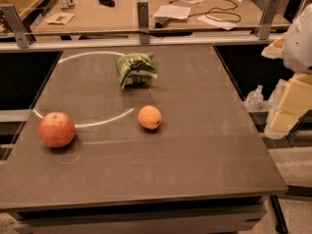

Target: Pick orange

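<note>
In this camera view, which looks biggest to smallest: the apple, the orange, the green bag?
1. Green bag and apple: look alike; bag lies farther, so unranked.
2. Orange: smallest.
Pincer: at the right edge.

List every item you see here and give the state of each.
orange: whole, resting on the table, untouched.
apple: whole, upright, near the table's left edge.
green bag: crumpled, lying behind the orange.
tool: beyond the table's right edge, apart from the orange.
</note>
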Robot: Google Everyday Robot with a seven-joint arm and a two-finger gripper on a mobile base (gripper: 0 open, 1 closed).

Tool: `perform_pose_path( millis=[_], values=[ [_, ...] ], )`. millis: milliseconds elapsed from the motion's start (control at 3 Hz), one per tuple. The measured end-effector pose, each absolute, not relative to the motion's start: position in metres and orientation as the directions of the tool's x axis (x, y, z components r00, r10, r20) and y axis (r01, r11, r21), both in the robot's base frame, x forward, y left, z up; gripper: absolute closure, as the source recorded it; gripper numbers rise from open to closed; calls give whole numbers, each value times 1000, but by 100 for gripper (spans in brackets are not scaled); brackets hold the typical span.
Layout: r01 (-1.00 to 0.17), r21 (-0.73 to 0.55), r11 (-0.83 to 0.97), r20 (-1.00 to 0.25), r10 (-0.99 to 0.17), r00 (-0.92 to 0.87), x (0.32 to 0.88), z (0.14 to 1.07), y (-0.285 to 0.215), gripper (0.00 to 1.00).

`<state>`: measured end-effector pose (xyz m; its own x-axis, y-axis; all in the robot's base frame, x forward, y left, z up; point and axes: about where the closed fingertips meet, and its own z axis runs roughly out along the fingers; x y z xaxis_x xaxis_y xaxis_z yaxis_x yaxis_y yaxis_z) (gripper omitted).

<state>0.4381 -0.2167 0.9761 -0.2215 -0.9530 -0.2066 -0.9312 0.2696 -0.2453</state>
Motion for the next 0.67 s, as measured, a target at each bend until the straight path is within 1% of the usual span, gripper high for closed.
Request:
perform_pose_path(
  millis=[333, 667],
  values=[
    [-931, -245, 270, -207, -953, -222, 438, 976, -217, 0],
    [-933, -224, 282, -245, -943, -226, 439, 975, -216, 0]
  ],
)
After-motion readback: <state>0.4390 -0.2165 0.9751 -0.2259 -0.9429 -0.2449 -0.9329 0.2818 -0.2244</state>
